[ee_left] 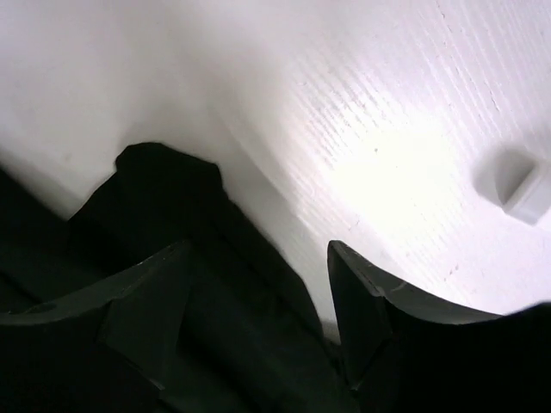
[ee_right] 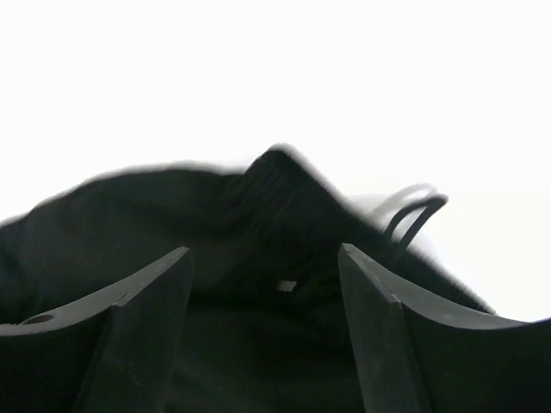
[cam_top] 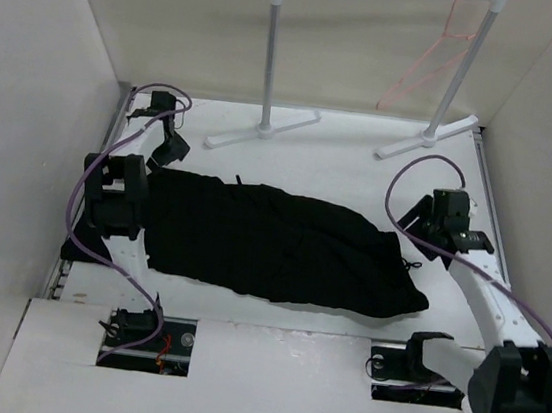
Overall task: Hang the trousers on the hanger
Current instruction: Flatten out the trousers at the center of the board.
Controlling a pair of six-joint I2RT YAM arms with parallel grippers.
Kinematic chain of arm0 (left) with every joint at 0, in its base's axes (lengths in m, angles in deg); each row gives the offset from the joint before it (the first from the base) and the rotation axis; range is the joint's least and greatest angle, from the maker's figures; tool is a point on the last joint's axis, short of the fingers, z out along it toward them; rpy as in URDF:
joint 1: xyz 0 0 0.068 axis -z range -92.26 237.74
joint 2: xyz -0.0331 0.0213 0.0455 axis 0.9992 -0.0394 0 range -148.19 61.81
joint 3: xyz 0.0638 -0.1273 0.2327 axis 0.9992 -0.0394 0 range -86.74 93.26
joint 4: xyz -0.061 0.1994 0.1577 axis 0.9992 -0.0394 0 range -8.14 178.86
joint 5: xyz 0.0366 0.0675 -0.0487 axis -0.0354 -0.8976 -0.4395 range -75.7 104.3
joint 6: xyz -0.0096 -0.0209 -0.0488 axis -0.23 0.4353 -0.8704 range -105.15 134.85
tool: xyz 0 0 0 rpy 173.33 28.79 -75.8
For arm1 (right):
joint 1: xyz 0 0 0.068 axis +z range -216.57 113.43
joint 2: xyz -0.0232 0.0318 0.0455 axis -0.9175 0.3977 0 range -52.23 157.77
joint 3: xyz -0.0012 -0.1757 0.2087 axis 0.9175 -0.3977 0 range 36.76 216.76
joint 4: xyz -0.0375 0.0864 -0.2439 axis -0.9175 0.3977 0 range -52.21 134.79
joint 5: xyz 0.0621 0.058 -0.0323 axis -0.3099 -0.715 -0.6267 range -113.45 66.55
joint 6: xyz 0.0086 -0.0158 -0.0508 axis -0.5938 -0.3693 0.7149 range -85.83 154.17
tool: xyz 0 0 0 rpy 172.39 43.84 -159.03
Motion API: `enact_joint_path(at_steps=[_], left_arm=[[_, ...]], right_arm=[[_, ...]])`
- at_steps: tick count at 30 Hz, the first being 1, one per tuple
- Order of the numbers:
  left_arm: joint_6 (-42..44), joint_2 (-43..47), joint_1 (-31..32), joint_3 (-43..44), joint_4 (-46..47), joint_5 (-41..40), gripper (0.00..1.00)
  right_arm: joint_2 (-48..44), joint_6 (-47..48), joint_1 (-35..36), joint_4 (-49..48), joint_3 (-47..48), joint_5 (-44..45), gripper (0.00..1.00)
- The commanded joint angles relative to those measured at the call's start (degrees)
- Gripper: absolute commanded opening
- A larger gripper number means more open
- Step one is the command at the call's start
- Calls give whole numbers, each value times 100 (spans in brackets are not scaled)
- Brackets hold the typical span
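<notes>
Lying flat, soft black fabric trousers [cam_top: 271, 246] have the left gripper [cam_top: 169, 153] at 10 o'clock, right gripper [cam_top: 417, 219] at 3 o'clock. Both gape, perhaps touching cloth.

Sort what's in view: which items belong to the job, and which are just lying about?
Job: trousers, spread flat on the table; hanger, hung on the rail.
Lying about: rail rack, standing at the table's far edge.

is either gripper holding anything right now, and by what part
Nothing is held. The left gripper and right gripper are both open, at opposite ends of the trousers.
</notes>
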Motion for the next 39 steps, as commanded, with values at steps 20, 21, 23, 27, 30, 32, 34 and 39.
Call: enact_joint_path(at_steps=[20, 21, 23, 27, 30, 32, 34, 39], left_arm=[[-39, 407, -194, -30, 90, -97, 1], [-118, 635, -247, -92, 117, -132, 0], [-285, 1110, -370, -259, 187, -150, 0], [-611, 1971, -572, -549, 257, -150, 0], [-620, 2482, -756, -725, 223, -299, 0], [-646, 2859, -941, -909, 240, -396, 0], [-752, 3185, -1125, -1032, 327, -370, 0], [-910, 3660, -1240, -779, 345, -326, 0]], right_arm=[[1566, -383, -358, -2444, 135, -634, 2], [1345, -435, -376, -2445, 100, -643, 2], [722, -532, -420, -2427, 3, -608, 1], [-289, -761, -481, -1980, -181, -512, 1], [-914, -831, -613, -1637, -427, -485, 1], [-1292, -875, -850, -1487, -585, -415, 1], [-1408, -954, -1218, -1460, -639, -441, 1], [-1381, -1104, -1458, -1592, -218, -653, 1]])
